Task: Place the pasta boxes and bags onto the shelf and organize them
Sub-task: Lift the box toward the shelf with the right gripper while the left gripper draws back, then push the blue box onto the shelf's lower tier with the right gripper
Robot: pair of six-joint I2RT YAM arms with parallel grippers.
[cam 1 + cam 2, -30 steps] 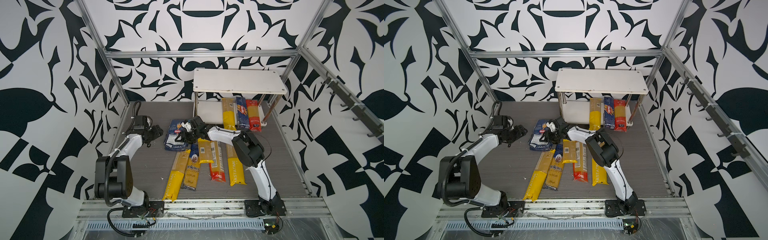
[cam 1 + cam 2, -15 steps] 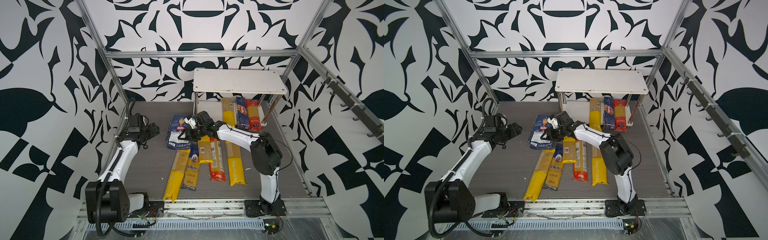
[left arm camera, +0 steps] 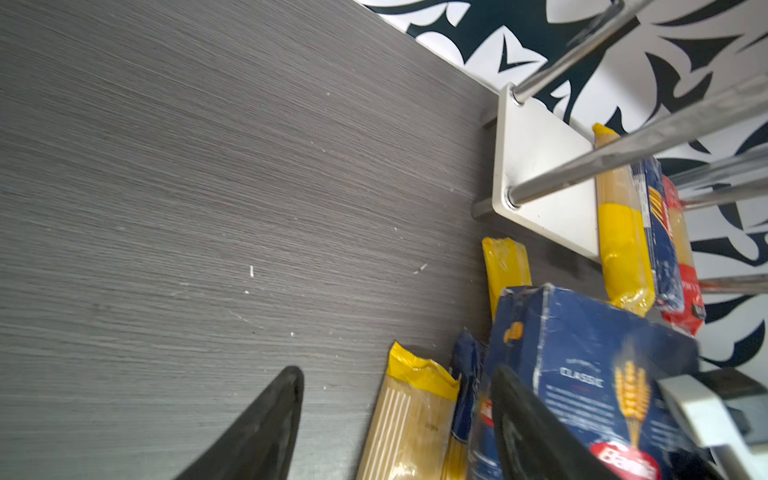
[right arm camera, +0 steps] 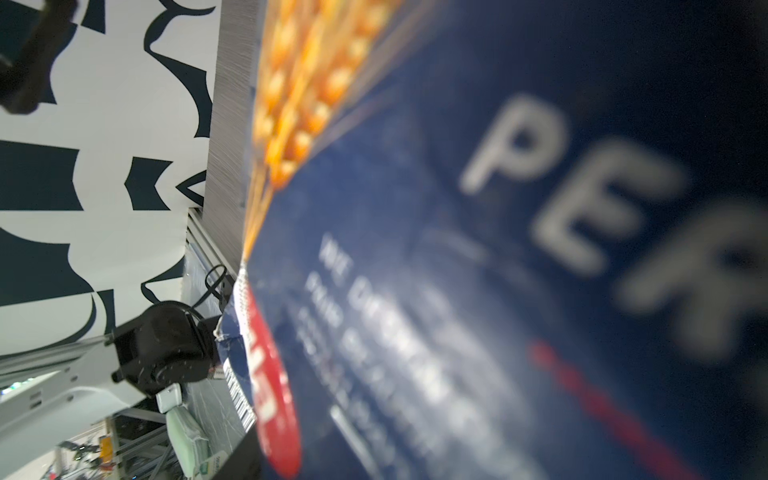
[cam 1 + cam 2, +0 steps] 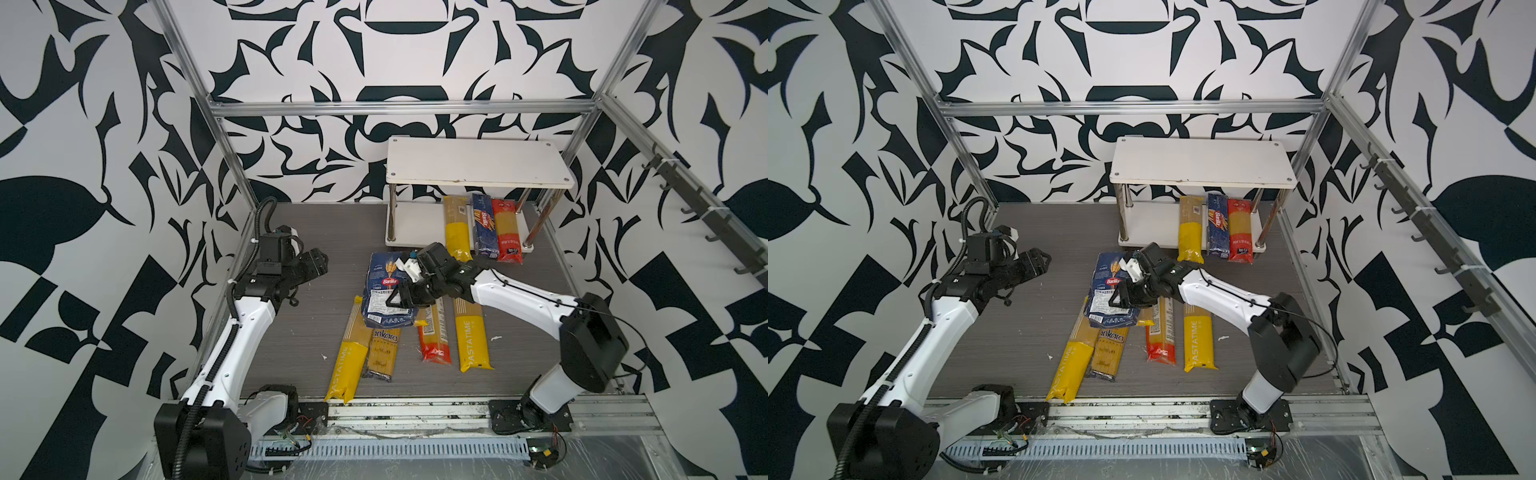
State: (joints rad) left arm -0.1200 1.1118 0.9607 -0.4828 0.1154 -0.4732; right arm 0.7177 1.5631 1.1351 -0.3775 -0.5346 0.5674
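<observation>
Wide Barilla box (image 5: 382, 274) sat pinched in the right claw (image 5: 400, 296), tilted above the loose bags (image 5: 473, 336) on the desk (image 5: 316, 332), short of the shelf (image 5: 478, 162). Left claw (image 5: 316, 266) hung wide and empty, well apart. Held by one claw alone, the bulky box could twist, slip, or strike a shelf post (image 5: 391, 212).

lower board (image 5: 415, 222) left half bare, 3 packs (image 5: 484, 230) crowding right half
</observation>
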